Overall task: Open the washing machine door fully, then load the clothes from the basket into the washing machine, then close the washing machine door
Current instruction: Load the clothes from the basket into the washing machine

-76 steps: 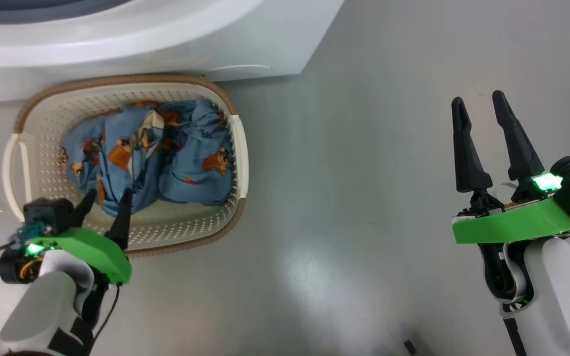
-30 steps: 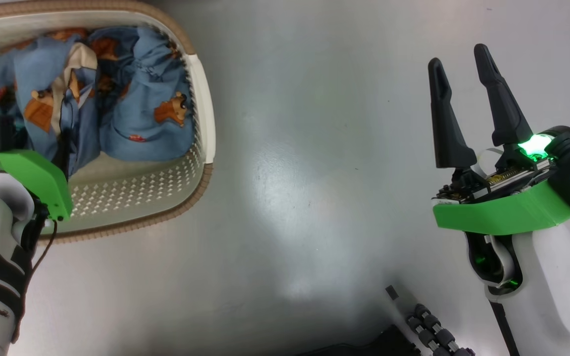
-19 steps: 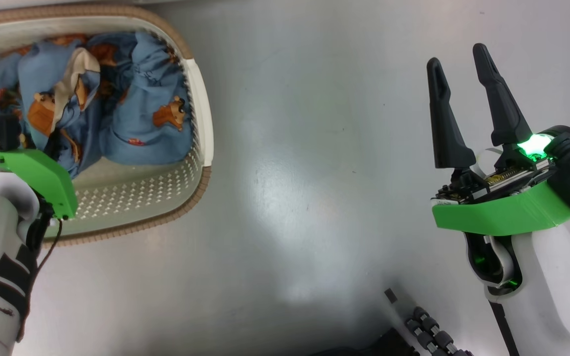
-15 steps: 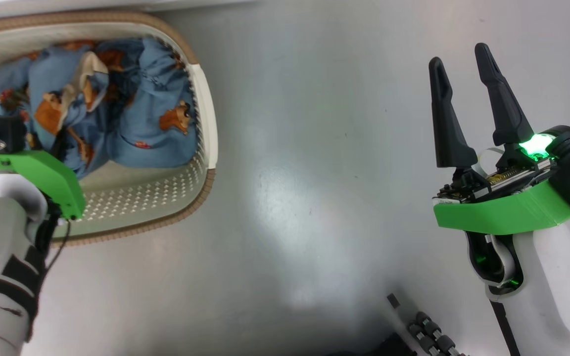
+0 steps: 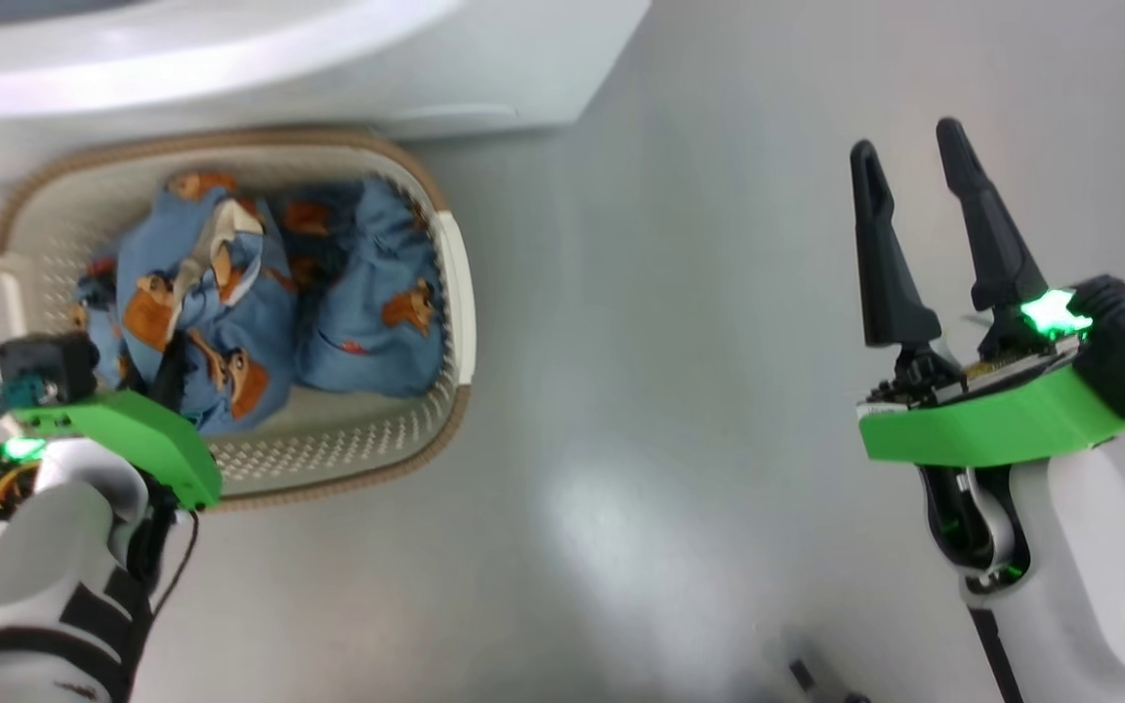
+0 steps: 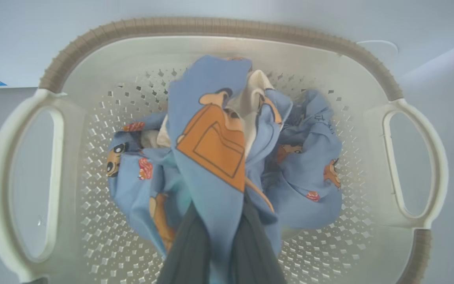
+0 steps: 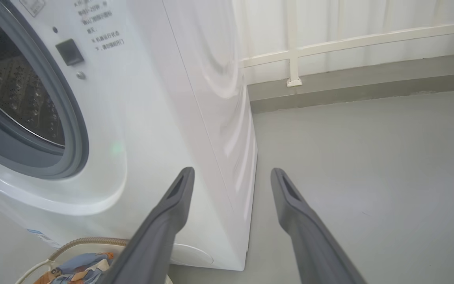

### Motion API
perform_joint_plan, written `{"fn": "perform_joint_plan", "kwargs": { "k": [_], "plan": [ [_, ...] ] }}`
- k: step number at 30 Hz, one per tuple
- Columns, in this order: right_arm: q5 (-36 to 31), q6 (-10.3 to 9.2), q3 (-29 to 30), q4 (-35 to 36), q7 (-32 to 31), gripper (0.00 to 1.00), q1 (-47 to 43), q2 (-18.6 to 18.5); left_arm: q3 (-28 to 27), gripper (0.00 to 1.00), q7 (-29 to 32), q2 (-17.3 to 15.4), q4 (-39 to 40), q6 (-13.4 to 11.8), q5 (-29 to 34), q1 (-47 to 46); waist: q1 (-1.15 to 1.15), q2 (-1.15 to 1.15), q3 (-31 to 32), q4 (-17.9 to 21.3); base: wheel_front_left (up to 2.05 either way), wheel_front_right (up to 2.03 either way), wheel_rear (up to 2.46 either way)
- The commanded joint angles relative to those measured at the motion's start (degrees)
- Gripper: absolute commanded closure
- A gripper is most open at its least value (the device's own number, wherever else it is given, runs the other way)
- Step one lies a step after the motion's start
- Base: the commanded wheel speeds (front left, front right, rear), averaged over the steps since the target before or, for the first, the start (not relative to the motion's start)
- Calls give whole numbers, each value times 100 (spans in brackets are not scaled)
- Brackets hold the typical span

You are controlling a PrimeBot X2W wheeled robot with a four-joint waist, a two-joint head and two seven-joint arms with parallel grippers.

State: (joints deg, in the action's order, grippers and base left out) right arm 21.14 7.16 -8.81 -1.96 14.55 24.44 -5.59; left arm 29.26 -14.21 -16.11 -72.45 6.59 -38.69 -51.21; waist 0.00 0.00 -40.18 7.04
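Since the earlier frames the left gripper (image 5: 170,369) has closed. Its two dark fingers stood apart at the near edge of the bundle, and now they are pressed together on a fold of the clothes (image 5: 372,303). In the left wrist view this fold rises above the rest of the fabric. The head camera has also turned, so the white front of the washing machine (image 5: 328,59) is again at the top of the head view. We do not judge that the basket (image 5: 457,283) itself has moved. The right gripper (image 5: 904,137) is as before, spread wide and holding nothing, over the grey floor (image 5: 699,342) and well apart from the basket.

We count one basket, which stands on the floor just in front of the machine and has two side handles (image 6: 438,157). The clothes lie inside it in two lumps, one gripped and one beside it. How many separate pieces they are, we cannot tell. There is one washing machine, and the right wrist view shows its steel drum (image 7: 14,90) inside the grey gasket (image 7: 71,130). There are two grippers, each with two fingers.
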Motion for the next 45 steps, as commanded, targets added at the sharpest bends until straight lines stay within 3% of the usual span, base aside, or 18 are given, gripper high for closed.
{"fn": "perform_joint_plan", "kwargs": {
  "k": [1,15,25,45],
  "plan": [
    [15,33,-70,91,45,0,-270,-13,-164,100,-75,-220,138,37,5,196,0,0,494,-172,0,0,0],
    [228,33,80,-302,45,0,-894,-196,-1109,100,-78,-132,1583,-117,680,1372,0,0,1620,-445,0,0,0],
    [319,33,242,-431,45,0,-1373,-329,-1926,100,-78,101,2676,-42,1307,2239,0,0,2315,-658,0,0,0],
    [354,33,369,-390,45,0,-1887,-462,-3292,100,-79,627,5065,52,2341,3849,0,0,2875,-868,0,0,0]
  ]
}}
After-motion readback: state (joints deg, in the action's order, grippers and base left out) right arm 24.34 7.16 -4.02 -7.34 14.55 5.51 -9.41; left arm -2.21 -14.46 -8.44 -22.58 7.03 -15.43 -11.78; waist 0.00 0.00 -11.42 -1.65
